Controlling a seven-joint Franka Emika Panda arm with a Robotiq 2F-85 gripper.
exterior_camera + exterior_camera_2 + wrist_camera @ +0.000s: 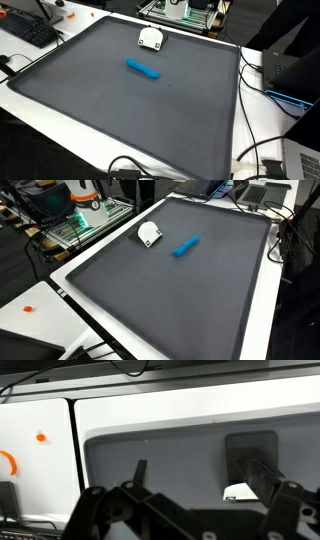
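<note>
You see a white table [60, 125] whose top is covered almost wholly by a dark grey mat [150, 120]. Two things lie on the mat in both exterior views: a blue cylinder [142, 69] lying flat, and a small white device [151, 39] apart from it, close to the mat's edge. Off the mat, a black keyboard [30, 30] and two small orange pieces lie on the adjoining white table.

No readable text, label, brand or number in any view, blue marker [142, 69] and white device [150, 39] too small to show markings, keyboard [30, 31] legends illegible.
</note>
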